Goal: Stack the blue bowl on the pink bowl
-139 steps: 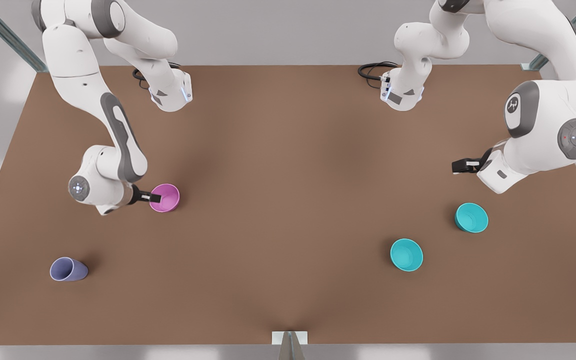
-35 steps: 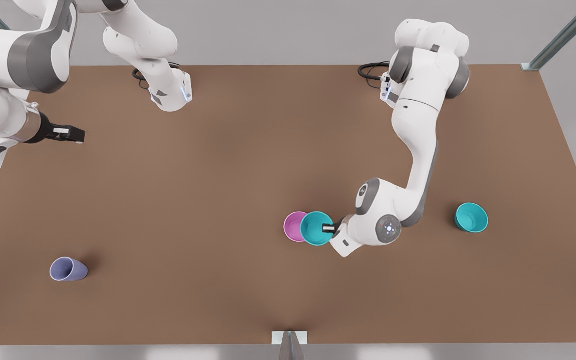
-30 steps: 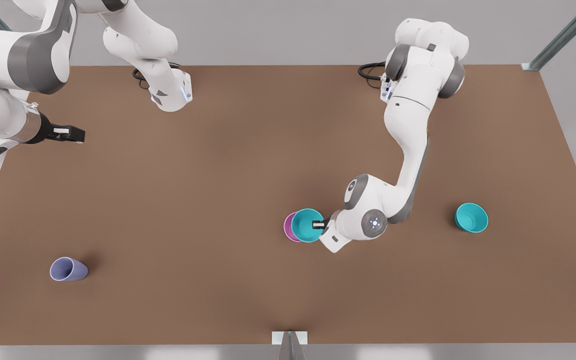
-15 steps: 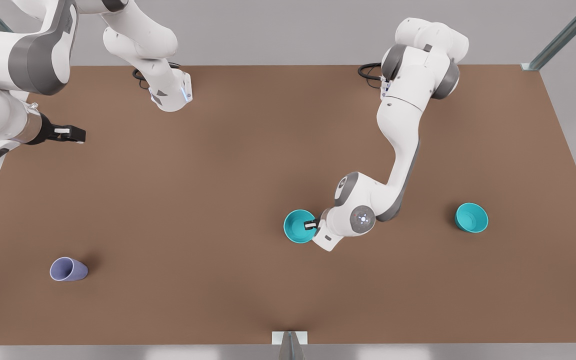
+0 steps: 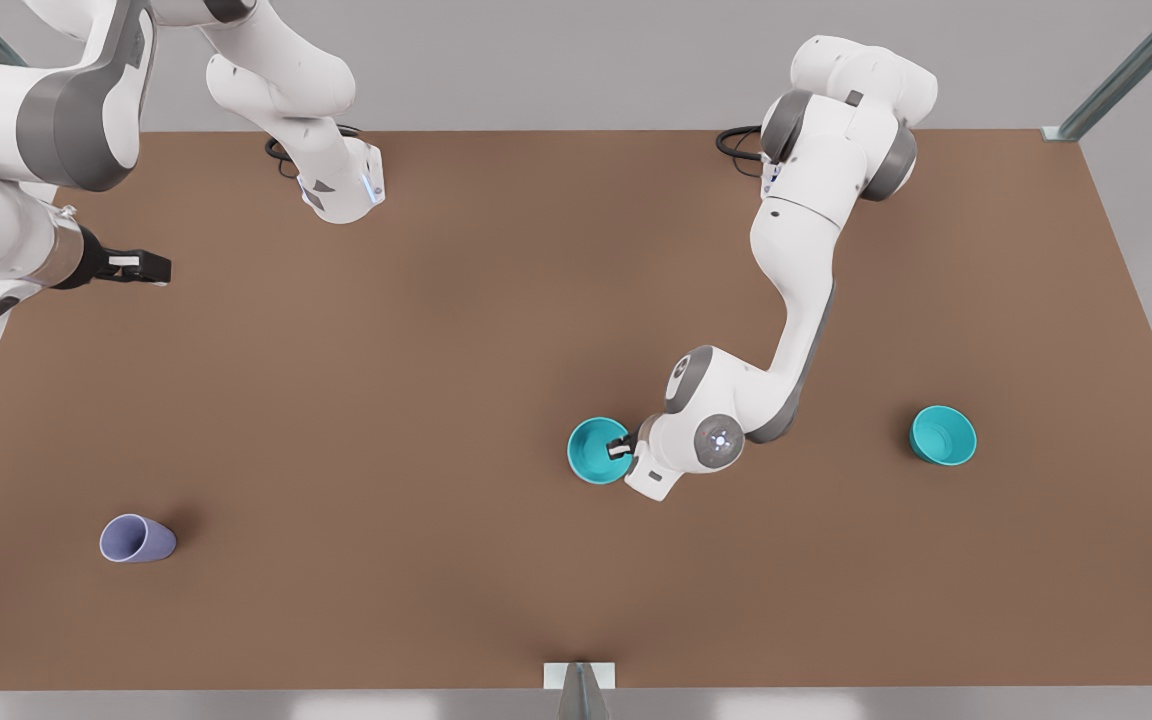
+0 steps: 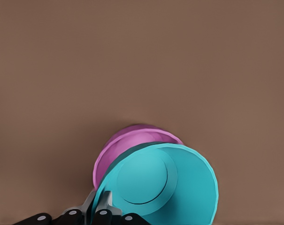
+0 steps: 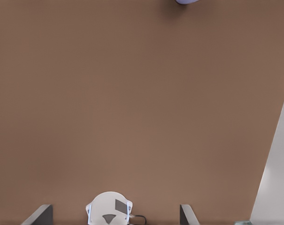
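You'll see the right end effector (image 5: 141, 268) idle as before, fingers apart, at the desk's (image 5: 436, 400) left edge. The left end effector (image 5: 620, 449) has lowered the blue bowl (image 5: 596, 452), rim pinched, onto the pink bowl (image 6: 127, 145).

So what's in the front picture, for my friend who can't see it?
The left gripper holds a blue bowl by its rim near the middle of a brown table. A teal bowl sits at the picture's right, a purple cup lies at its lower left, and the right gripper waits at its left edge.
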`<state>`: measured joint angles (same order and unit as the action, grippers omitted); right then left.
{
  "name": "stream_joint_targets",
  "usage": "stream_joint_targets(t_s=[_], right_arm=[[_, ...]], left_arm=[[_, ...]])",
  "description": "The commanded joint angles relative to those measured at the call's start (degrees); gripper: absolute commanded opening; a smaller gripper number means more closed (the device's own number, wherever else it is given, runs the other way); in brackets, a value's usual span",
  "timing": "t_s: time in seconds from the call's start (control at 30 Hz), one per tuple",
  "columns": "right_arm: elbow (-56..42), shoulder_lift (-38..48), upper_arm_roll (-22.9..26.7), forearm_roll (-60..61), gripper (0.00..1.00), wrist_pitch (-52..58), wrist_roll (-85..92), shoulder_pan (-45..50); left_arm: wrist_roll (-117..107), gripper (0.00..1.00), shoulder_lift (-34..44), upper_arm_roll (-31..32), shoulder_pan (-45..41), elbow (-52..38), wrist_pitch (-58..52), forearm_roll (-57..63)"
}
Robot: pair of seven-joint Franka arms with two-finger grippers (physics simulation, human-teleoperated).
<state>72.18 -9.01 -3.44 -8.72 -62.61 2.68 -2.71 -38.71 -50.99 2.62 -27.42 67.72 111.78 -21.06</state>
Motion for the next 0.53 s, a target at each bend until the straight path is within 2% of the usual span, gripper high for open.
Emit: stream_joint_targets(t_s=[0.0, 0.03, 0.1, 0.13, 0.17, 0.2, 0.23, 0.27, 0.3, 0.33, 0.37, 0.43, 0.5], right_arm=[[0.0, 0.0, 0.0, 0.0, 1.0, 0.0, 0.5, 0.0], [0.0, 0.0, 0.0, 0.0, 1.0, 0.1, 0.5, 0.0], [0.0, 0.0, 0.0, 0.0, 1.0, 0.1, 0.5, 0.0], [0.0, 0.0, 0.0, 0.0, 1.0, 0.1, 0.5, 0.0], [0.0, 0.0, 0.0, 0.0, 1.0, 0.1, 0.5, 0.0], [0.0, 0.0, 0.0, 0.0, 1.0, 0.0, 0.5, 0.0], [0.0, 0.0, 0.0, 0.0, 1.0, 0.0, 0.5, 0.0], [0.0, 0.0, 0.0, 0.0, 1.0, -0.1, 0.5, 0.0], [0.0, 0.1, 0.0, 0.0, 1.0, -0.1, 0.5, 0.0], [0.0, 0.1, 0.0, 0.0, 1.0, -0.1, 0.5, 0.0], [0.0, 0.1, 0.0, 0.0, 1.0, -0.1, 0.5, 0.0], [0.0, 0.1, 0.0, 0.0, 1.0, -0.2, 0.5, 0.0], [0.0, 0.1, 0.0, 0.0, 1.0, -0.2, 0.5, 0.0]], left_arm=[[-3.7, 0.78, 0.1, 0.0, 0.0, 0.0, -0.9, -0.1], [-4.7, 1.0, 0.4, 0.0, 0.0, 0.0, -0.9, -0.2], [-4.0, 1.0, 2.3, -0.8, 0.3, -0.6, -3.8, 0.3], [-1.1, 1.0, 6.7, -4.5, 3.0, -1.0, -13.7, 0.8], [12.6, 1.0, 14.3, -12.4, 5.9, -1.2, -26.4, 1.5], [33.2, 1.0, 20.5, -25.2, 6.0, -5.0, -36.7, 5.6], [46.0, 1.0, 22.3, -28.2, 6.1, -6.2, -38.8, 10.7], [47.0, 1.0, 23.6, -27.9, 5.8, -6.2, -38.1, 14.3], [43.4, 1.0, 29.1, -21.1, 9.9, -1.4, -33.0, 15.4], [34.1, 1.0, 38.3, -12.3, 13.0, 12.5, -22.2, 18.9], [34.2, 1.0, 39.0, -9.3, 13.0, 12.6, -24.1, 22.7], [34.8, 1.0, 38.1, -9.1, 13.4, 8.2, -32.2, 22.5], [34.8, 1.0, 38.2, -9.1, 13.4, 7.2, -35.1, 22.4]])
